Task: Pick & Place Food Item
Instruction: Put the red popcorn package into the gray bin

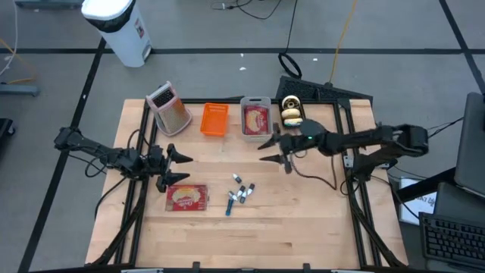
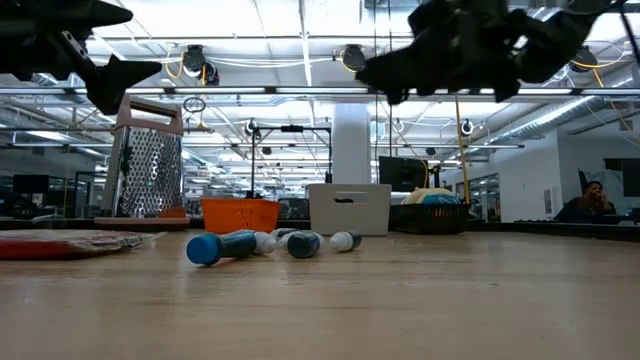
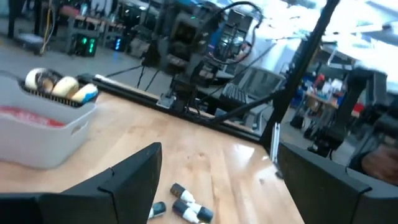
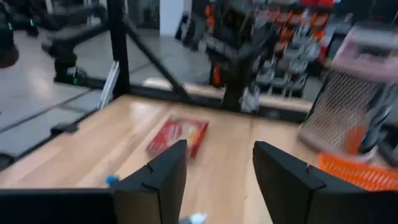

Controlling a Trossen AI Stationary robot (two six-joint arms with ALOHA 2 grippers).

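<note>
while both arms hang above the table, i see the left gripper (image 1: 184, 168) hovering over the left half of the wooden table (image 1: 303, 227), its fingers spread wide with nothing between them. just beneath it and toward the table's near edge lies the red food packet (image 1: 186, 198), flat on the wood, not touched by the fingers.

the right gripper (image 1: 269, 149) sits near the middle of the table's far half, just in front of the grey bin (image 1: 256, 118). its fingers stand part open in the right wrist view, with bare table showing between them; it holds nothing. inside that grey bin lies another red packet.

along the far edge i read, from the left: a metal box grater (image 1: 170, 107) standing upright, an orange basket (image 1: 214, 120), the grey bin, and a dark tray of pastries (image 1: 292, 111) just beside it.

between the two grippers, toward the middle of the table, a small cluster of blue and white markers (image 1: 239, 195) lies scattered. in the low view they lie flat on the wood in front of the orange basket and the bin.
</note>
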